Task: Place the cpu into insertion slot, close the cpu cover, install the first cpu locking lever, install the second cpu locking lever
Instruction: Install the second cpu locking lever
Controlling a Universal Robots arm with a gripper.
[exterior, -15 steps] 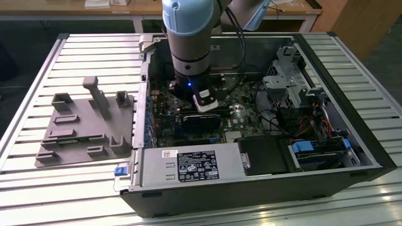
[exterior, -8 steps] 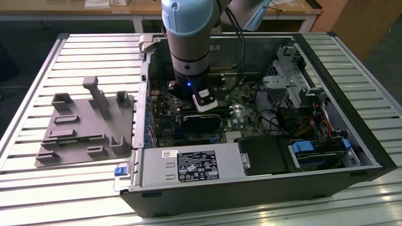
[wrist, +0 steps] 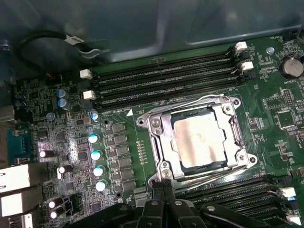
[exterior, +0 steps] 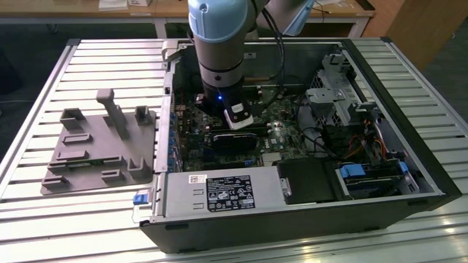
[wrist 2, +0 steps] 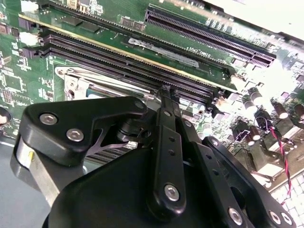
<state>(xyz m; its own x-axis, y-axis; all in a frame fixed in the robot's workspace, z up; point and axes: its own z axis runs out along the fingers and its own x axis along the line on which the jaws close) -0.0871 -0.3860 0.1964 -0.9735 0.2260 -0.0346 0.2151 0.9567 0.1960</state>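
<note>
With the cpu (wrist: 198, 141) seated under the cpu cover (wrist: 159, 142), the end effector (wrist: 164, 186), fingers together and empty, should press the lever at the socket's 7 o'clock corner squarely.

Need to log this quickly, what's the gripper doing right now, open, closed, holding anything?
Gripper: shut, holding nothing, fingertips together at the cpu cover edge.

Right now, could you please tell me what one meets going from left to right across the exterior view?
Grey fixture plate → blue tab → robot arm → drive cage → blue-edged drive bay.
</note>
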